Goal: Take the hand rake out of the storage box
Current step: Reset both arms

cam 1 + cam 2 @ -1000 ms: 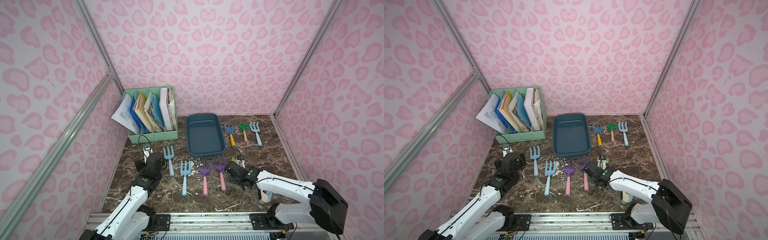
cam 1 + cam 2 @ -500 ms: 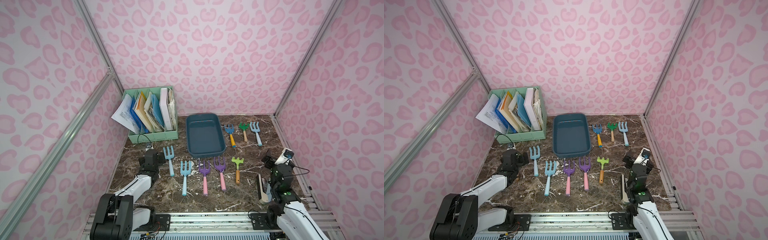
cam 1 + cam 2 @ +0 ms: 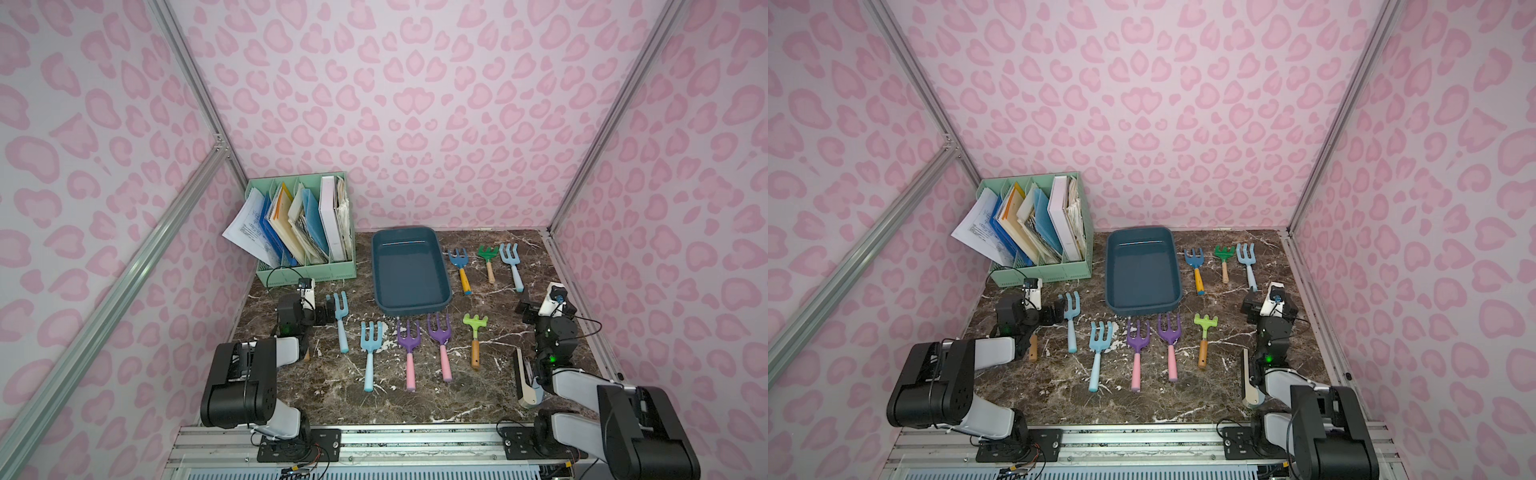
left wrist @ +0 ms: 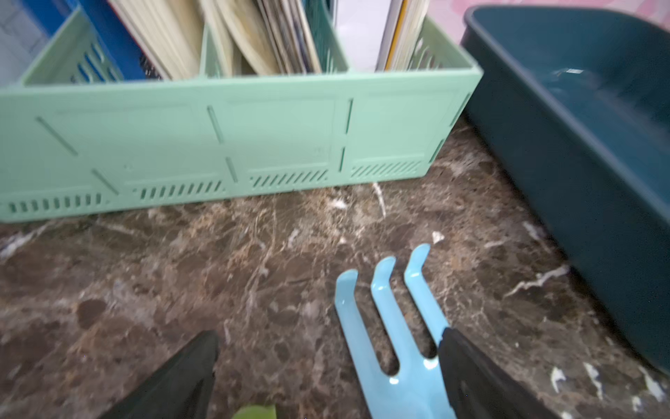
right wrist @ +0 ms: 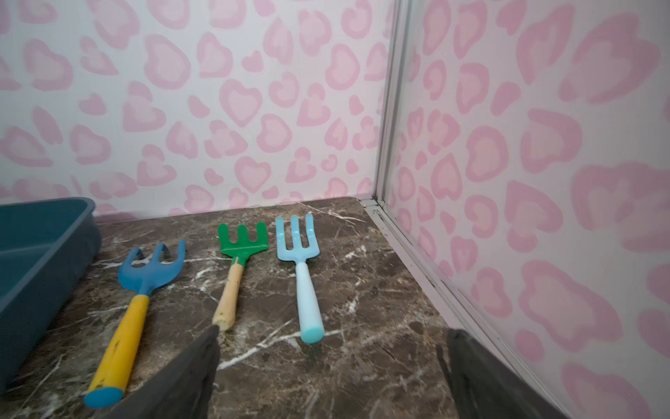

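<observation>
Left wrist view has the left gripper [image 4: 330,335] spread wide and empty, 1 finger just beside the head of the light-blue hand fork [image 4: 406,395]. The right gripper [image 5: 333,332] stands equally wide, holding nothing. In both top views the storage box [image 3: 409,274] is empty, and the lime-green hand rake [image 3: 475,332] lies on the marble tabletop [image 3: 490,395] near its front. The task looks finished. A careless left-arm swing could knock that fork into its neighbours.

Pink heart-spotted walls [image 3: 415,104] (joined by aluminium posts [image 3: 199,95]) enclose a dark brown marble-veined tabletop [image 3: 457,399].
</observation>
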`<state>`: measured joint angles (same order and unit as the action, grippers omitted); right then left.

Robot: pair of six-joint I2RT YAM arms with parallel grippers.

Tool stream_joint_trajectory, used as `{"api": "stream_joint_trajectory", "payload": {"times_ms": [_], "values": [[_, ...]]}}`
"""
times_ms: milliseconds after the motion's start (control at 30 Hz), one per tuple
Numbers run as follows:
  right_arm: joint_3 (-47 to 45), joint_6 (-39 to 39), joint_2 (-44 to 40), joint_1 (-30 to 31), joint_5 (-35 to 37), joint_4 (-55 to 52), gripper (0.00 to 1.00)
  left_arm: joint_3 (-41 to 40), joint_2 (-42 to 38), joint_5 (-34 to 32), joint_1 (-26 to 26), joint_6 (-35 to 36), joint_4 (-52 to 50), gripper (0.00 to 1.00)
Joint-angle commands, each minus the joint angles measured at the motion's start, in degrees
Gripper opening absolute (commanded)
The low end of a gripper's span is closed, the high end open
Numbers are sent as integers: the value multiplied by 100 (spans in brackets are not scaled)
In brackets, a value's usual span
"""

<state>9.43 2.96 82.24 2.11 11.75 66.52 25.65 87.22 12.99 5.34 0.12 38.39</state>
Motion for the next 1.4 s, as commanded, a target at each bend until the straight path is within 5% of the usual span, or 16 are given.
{"api": "stream_joint_trajectory", "payload": {"times_ms": [0,167,1367], "values": [[222,-298,666,195,-49,1007,100,44,56,543,17,140,267,99],[401,-116,584,-68,-492,500,100,40,23,541,21,154,216,99],[446,-94,575,-128,-596,376,100,6,4,538,24,146,265,99]]}}
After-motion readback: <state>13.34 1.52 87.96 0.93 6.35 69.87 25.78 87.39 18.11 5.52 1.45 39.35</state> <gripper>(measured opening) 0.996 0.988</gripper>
